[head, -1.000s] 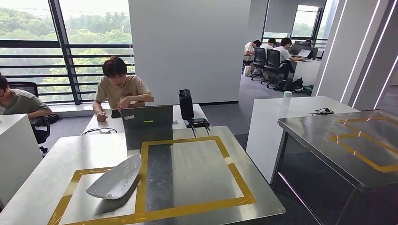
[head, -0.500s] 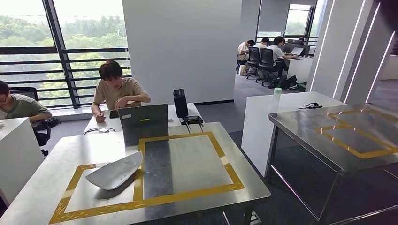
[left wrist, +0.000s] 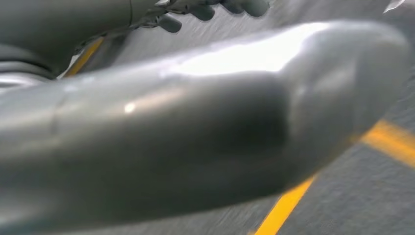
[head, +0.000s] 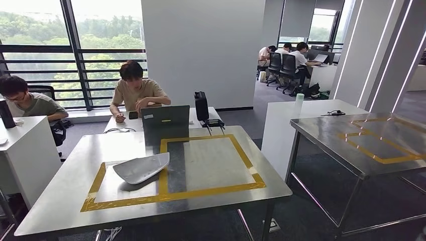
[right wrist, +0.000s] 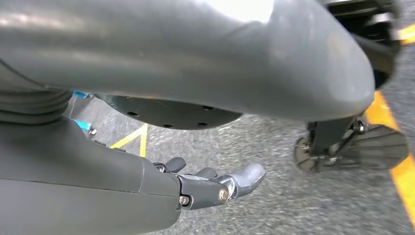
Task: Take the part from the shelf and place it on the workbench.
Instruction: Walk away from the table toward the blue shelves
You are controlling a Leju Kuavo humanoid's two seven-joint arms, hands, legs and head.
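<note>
1. Part [head: 141,167]: pale grey curved shell, lies on the workbench [head: 65,191], inside the left taped rectangle; one end overlaps the yellow tape [head: 163,182] between the two rectangles.
2. Part is free on the bench, no robot hand on it or near it in the head view.
3. Left hand [left wrist: 215,10]: arm hangs, wrist view looks down at grey floor with yellow lines. Thumb takes up most of the picture; dark fingers [left wrist: 170,23] poke out at the edge, curled. Holds nothing that I can see. Blurred, so how far apart the fingers are: cannot tell.
4. Right hand [right wrist: 210,183]: also hangs over the floor. Fingers [right wrist: 244,177] lie out fairly straight, side by side, thumb well apart from them. Nothing in it, touches nothing.
5. Laptop [head: 166,120] stands at the bench's far edge, a black box [head: 201,105] just beside it.
6. Person [head: 136,93] sits behind the laptop; another person [head: 25,100] at the white desk to the left.
7. Second steel table [head: 321,133] with tape stands to the right, well apart from the bench.
</note>
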